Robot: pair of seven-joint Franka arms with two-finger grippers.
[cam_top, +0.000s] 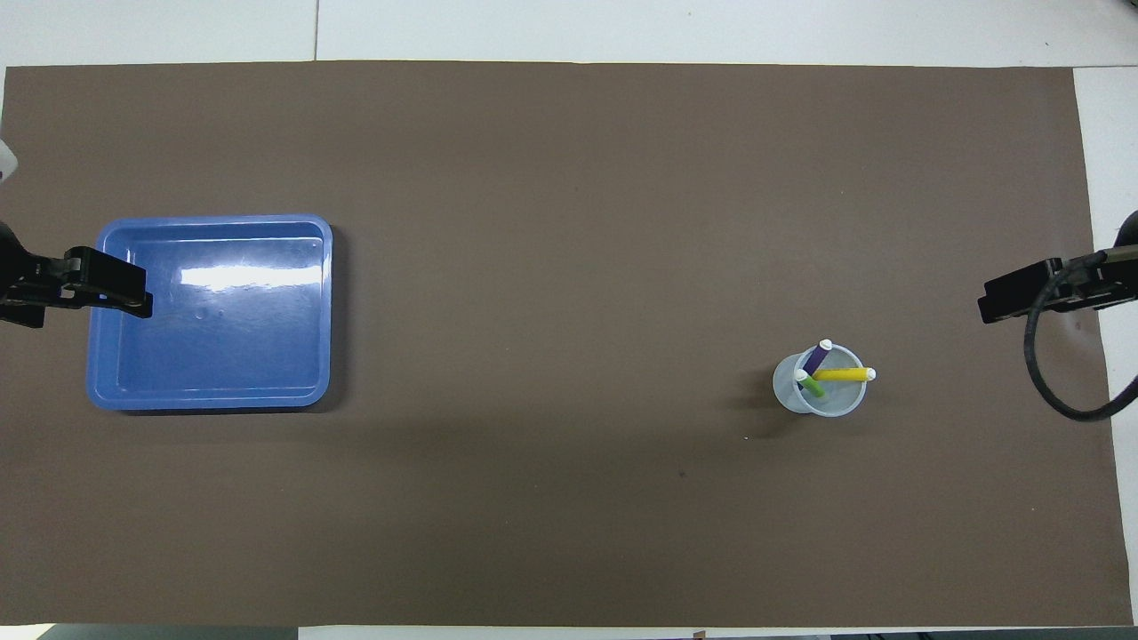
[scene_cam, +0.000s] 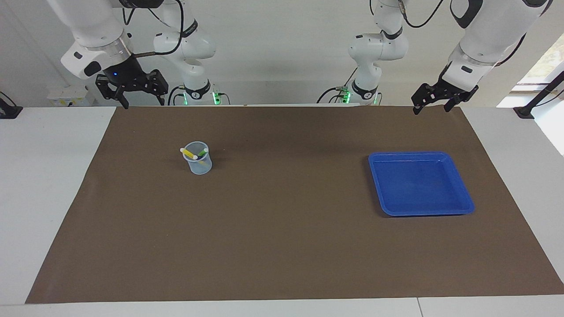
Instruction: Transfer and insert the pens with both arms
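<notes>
In the facing view, the right gripper (scene_cam: 140, 99) hangs raised over the robots' edge of the brown surface (scene_cam: 282, 246), jaws spread and empty. The yellow pen (scene_cam: 190, 153), purple pen (cam_top: 817, 356) and green pen (scene_cam: 202, 153) stand leaning in a clear cup (scene_cam: 198, 165). The blue tray (scene_cam: 421, 211) lies empty. The left gripper (scene_cam: 432, 105) hangs likewise, jaws apart, holding nothing.

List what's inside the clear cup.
Inside the cup: yellow pen, purple pen and green pen, leaning on the rim with pale caps up. Their lower ends show only dimly through the wall; the cup's floor can't be made out.
</notes>
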